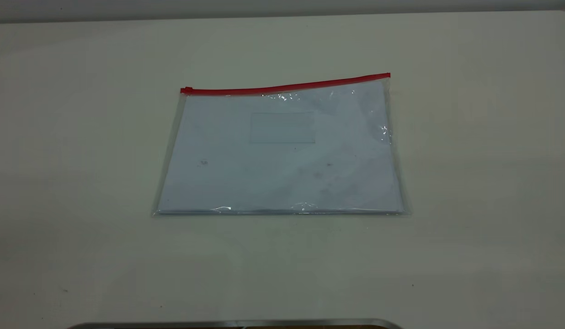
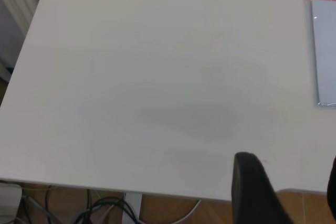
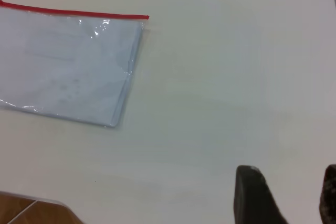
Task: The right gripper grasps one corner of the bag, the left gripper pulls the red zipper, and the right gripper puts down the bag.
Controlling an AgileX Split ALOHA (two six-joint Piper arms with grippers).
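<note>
The bag lies flat on the white table, clear plastic with white sheets inside. The red zipper runs along its far long edge, with the slider tab at the left end. The red-tipped corner is at the far right. Neither gripper shows in the exterior view. In the left wrist view my left gripper is open and empty over the table edge, far from the bag. In the right wrist view my right gripper is open and empty, well apart from the bag and its corner.
The white table surrounds the bag on all sides. A metal rim shows at the near edge. Cables hang below the table edge on the left arm's side.
</note>
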